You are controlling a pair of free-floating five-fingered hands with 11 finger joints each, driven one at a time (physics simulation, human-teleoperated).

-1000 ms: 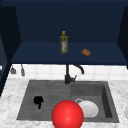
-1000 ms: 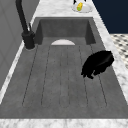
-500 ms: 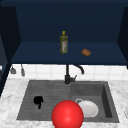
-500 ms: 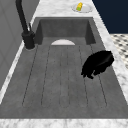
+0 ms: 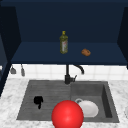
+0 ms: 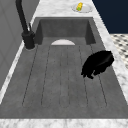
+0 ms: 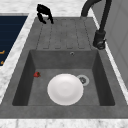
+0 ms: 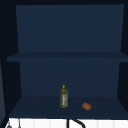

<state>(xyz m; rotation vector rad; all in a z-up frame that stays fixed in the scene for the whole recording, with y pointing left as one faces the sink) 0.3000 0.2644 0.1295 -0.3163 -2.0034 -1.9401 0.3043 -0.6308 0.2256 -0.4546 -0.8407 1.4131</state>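
My left hand (image 5: 38, 100) hovers just over the ribbed drainboard (image 5: 51, 91) on the sink's left half, near its front edge. Its fingers hang down loosely and hold nothing. The left side view has this hand (image 6: 98, 63) over the drainboard's right part, and the right side view has the hand (image 7: 43, 10) at the far end. A white plate (image 5: 87, 108) lies in the basin (image 7: 25, 75) by the drain. A large red sphere (image 5: 67, 115) sits low in the front view, covering part of the sink's front rim. A small red thing (image 7: 36, 74) lies on the basin floor.
The black faucet (image 5: 68, 77) stands behind the sink's middle. On the dark blue shelf above are an olive-oil bottle (image 5: 63, 42) and a small brown item (image 5: 86, 52). A small dish with something yellow (image 6: 79, 6) rests on the marble counter beyond the basin.
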